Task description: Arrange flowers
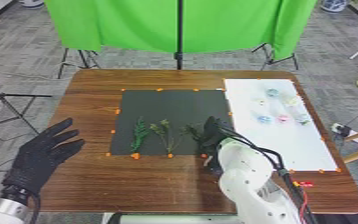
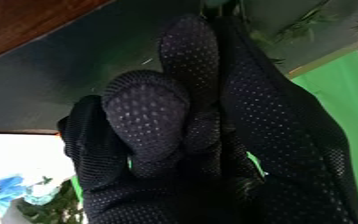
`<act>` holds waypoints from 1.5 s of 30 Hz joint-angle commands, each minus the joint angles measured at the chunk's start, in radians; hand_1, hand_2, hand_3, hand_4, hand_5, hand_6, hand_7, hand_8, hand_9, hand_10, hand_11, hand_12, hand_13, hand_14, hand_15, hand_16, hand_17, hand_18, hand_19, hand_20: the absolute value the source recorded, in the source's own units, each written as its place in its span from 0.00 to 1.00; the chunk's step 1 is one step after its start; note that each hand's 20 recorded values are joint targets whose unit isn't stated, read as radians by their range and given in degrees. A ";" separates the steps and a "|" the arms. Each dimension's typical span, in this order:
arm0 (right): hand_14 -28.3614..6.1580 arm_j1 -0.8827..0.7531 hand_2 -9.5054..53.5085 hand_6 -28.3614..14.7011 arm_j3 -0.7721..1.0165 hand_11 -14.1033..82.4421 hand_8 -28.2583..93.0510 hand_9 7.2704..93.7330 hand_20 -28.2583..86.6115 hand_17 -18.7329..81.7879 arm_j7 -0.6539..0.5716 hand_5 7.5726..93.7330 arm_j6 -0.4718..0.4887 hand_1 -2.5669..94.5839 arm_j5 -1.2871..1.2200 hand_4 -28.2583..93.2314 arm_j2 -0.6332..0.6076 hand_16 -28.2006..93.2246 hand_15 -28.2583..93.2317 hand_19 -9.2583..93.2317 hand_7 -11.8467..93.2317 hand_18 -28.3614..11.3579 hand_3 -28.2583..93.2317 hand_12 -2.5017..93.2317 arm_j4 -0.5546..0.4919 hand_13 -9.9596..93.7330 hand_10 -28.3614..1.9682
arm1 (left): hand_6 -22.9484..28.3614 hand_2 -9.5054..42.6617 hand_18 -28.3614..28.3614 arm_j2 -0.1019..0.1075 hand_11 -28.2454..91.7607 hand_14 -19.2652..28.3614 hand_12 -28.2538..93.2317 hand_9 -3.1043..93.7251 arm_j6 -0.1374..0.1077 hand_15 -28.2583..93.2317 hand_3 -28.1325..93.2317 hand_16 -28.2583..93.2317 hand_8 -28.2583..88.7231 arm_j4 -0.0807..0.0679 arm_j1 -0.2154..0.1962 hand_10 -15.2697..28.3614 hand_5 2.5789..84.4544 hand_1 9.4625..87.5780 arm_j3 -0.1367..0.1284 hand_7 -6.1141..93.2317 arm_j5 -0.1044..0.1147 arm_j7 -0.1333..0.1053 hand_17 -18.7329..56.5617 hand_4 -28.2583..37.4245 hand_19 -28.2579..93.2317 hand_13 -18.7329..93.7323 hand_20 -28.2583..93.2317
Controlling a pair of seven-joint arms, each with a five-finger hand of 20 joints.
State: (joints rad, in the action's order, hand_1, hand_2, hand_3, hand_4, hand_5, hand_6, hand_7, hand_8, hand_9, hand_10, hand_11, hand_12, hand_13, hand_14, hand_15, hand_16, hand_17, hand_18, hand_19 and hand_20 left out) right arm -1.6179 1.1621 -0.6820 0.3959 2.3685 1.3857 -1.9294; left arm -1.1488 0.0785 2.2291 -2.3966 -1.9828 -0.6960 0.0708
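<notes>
Pinching: right hand [image 1: 213, 136], fingers drawn together over the mat's right side, appears to clamp the right sprig [image 1: 193, 132]; the wrist view shows a thin stem at the fingertips.
Right sprig: on the mat [image 1: 171, 102], its leaves just left of the right hand; the lower end is hidden, so its full long axis cannot be told.
Neighbors: the middle sprig [image 1: 167, 134] and left sprig [image 1: 139, 134] lie side by side to the left, each running from the mat's middle toward its near edge.
Nearer hand: the right, directly beside the right sprig; the left hand [image 1: 35, 159], fingers apart, is over the desk [image 1: 149, 182] near its left edge, well apart from the greenery.
Flowers: pale blooms, among them a blue flower [image 1: 264, 119] and a pink flower [image 1: 283, 118], on the board [image 1: 304, 150] by the desk's right edge.
Stage: likely the greenery, with blooms to follow.
Next move: probably lining up the right sprig with its neighbors, then freeing it.
Risk: leaves could snag on the glove and drag the sprig askew.
</notes>
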 commanded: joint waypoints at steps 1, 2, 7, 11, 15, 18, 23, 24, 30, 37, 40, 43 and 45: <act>0.72 0.002 0.10 0.46 0.001 0.50 0.18 0.98 0.71 0.73 -0.024 0.65 0.025 0.39 0.004 0.04 0.011 0.48 0.73 1.00 0.80 0.23 0.94 0.29 0.016 0.96 0.65 | 0.48 0.17 0.92 -0.006 0.49 0.74 0.34 0.33 0.005 0.62 0.82 0.21 0.14 -0.006 -0.006 0.64 0.38 0.21 0.004 0.31 -0.003 0.015 0.15 0.03 0.68 0.41 0.31; 0.72 0.001 0.11 0.46 0.002 0.50 0.18 0.98 0.71 0.73 -0.024 0.65 0.025 0.38 -0.001 0.04 0.010 0.48 0.73 1.00 0.79 0.23 0.93 0.29 0.015 0.96 0.64 | 0.48 0.17 0.92 -0.006 0.49 0.74 0.34 0.33 0.006 0.62 0.82 0.21 0.14 -0.007 -0.004 0.64 0.38 0.21 0.004 0.31 -0.003 0.018 0.15 0.03 0.68 0.41 0.31; 0.70 0.006 0.17 0.53 0.008 0.50 0.01 1.00 0.72 0.74 -0.039 0.69 0.072 0.29 -0.016 0.04 0.019 0.48 0.73 1.00 0.77 0.23 0.91 0.29 0.016 0.97 0.63 | 0.48 0.17 0.92 -0.008 0.49 0.74 0.34 0.33 0.006 0.62 0.82 0.21 0.14 -0.005 -0.008 0.64 0.38 0.21 0.004 0.32 -0.005 0.015 0.15 0.03 0.68 0.41 0.31; 0.70 0.007 0.25 0.53 0.018 0.50 0.00 1.00 0.73 0.75 -0.045 0.70 0.072 0.22 -0.035 0.03 0.019 0.48 0.73 1.00 0.76 0.22 0.87 0.29 0.016 0.98 0.62 | 0.48 0.17 0.92 -0.009 0.49 0.74 0.34 0.33 0.007 0.62 0.82 0.21 0.14 -0.005 -0.007 0.64 0.38 0.21 0.005 0.31 -0.005 0.017 0.15 0.03 0.68 0.41 0.31; 0.69 0.006 0.30 0.52 0.034 0.50 0.01 1.00 0.74 0.75 -0.036 0.71 0.061 0.17 -0.052 0.01 0.019 0.48 0.73 1.00 0.72 0.21 0.84 0.28 0.009 0.98 0.61 | 0.48 0.17 0.92 -0.009 0.49 0.74 0.34 0.33 0.008 0.62 0.82 0.21 0.14 -0.005 -0.007 0.64 0.38 0.21 0.003 0.31 -0.005 0.018 0.15 0.03 0.68 0.41 0.31; 0.68 0.005 0.32 0.51 0.046 0.50 0.04 1.00 0.75 0.75 -0.039 0.73 0.062 0.13 -0.077 0.00 0.018 0.48 0.73 1.00 0.63 0.20 0.82 0.28 -0.002 0.98 0.60 | 0.48 0.16 0.92 -0.009 0.49 0.74 0.34 0.33 0.007 0.62 0.82 0.21 0.14 -0.006 -0.008 0.64 0.38 0.21 0.004 0.31 -0.005 0.015 0.15 0.03 0.68 0.41 0.31; 0.67 0.005 0.34 0.49 0.063 0.51 0.06 1.00 0.75 0.75 -0.047 0.75 0.077 0.09 -0.113 0.00 0.018 0.48 0.73 1.00 0.56 0.19 0.77 0.28 -0.011 0.98 0.58 | 0.48 0.17 0.92 -0.011 0.49 0.74 0.34 0.33 0.010 0.62 0.82 0.21 0.14 -0.007 -0.005 0.64 0.38 0.21 0.002 0.31 -0.006 0.018 0.15 0.03 0.68 0.41 0.31; 0.66 0.006 0.35 0.49 0.065 0.51 0.06 1.00 0.75 0.75 -0.046 0.75 0.077 0.09 -0.120 0.00 0.019 0.48 0.73 1.00 0.55 0.19 0.77 0.28 -0.010 0.98 0.58 | 0.48 0.17 0.92 -0.011 0.49 0.74 0.34 0.33 0.009 0.62 0.82 0.21 0.14 -0.008 -0.004 0.64 0.38 0.21 0.002 0.31 -0.005 0.019 0.15 0.03 0.68 0.41 0.31; 0.66 0.006 0.38 0.47 0.076 0.51 0.07 1.00 0.76 0.75 -0.031 0.76 0.097 0.07 -0.100 0.00 0.008 0.48 0.73 1.00 0.52 0.18 0.75 0.28 -0.022 0.98 0.56 | 0.48 0.17 0.92 -0.012 0.49 0.74 0.35 0.33 0.009 0.62 0.82 0.21 0.14 -0.007 -0.004 0.64 0.38 0.21 0.001 0.31 -0.005 0.019 0.15 0.03 0.68 0.41 0.31; 0.59 0.033 0.42 0.49 0.071 0.54 0.07 0.94 0.76 0.67 0.043 0.74 0.180 0.16 -0.055 0.08 -0.136 0.48 0.79 1.00 0.50 0.17 0.90 0.33 -0.044 0.90 0.52 | 0.48 0.17 0.92 -0.014 0.49 0.74 0.34 0.33 0.004 0.62 0.82 0.21 0.14 -0.003 -0.014 0.64 0.38 0.21 -0.002 0.31 -0.005 0.011 0.15 0.03 0.68 0.41 0.31; 0.57 0.041 0.41 0.50 0.068 0.57 0.07 0.90 0.75 0.65 0.048 0.73 0.198 0.20 -0.059 0.08 -0.194 0.47 0.81 1.00 0.50 0.17 0.92 0.33 -0.052 0.87 0.50 | 0.48 0.17 0.92 -0.014 0.49 0.74 0.34 0.33 0.003 0.62 0.82 0.21 0.14 -0.001 -0.019 0.64 0.38 0.21 -0.003 0.31 -0.006 0.006 0.15 0.03 0.68 0.41 0.31; 0.57 0.045 0.44 0.51 0.068 0.58 0.06 0.90 0.75 0.64 0.062 0.73 0.240 0.23 -0.082 0.08 -0.239 0.47 0.81 1.00 0.50 0.17 0.94 0.32 -0.063 0.87 0.51 | 0.48 0.17 0.92 -0.012 0.49 0.74 0.34 0.33 0.002 0.62 0.82 0.21 0.14 -0.001 -0.020 0.64 0.38 0.21 -0.004 0.31 -0.005 0.005 0.15 0.03 0.68 0.41 0.31; 0.57 0.046 0.46 0.51 0.065 0.58 0.06 0.90 0.75 0.64 0.083 0.73 0.272 0.23 -0.086 0.09 -0.265 0.47 0.81 1.00 0.50 0.17 0.95 0.32 -0.070 0.86 0.50 | 0.48 0.17 0.92 -0.012 0.49 0.74 0.34 0.33 0.006 0.62 0.82 0.21 0.14 0.000 -0.021 0.64 0.38 0.21 -0.005 0.32 -0.004 0.004 0.15 0.03 0.68 0.41 0.31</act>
State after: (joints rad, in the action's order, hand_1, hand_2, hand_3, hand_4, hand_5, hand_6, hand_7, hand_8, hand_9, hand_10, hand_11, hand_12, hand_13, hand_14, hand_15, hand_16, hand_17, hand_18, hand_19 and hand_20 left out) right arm -1.5718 1.2134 -0.6188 0.5821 2.2907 1.2317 -1.9888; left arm -1.1537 0.0797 2.2293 -2.3997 -1.9839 -0.6969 0.0755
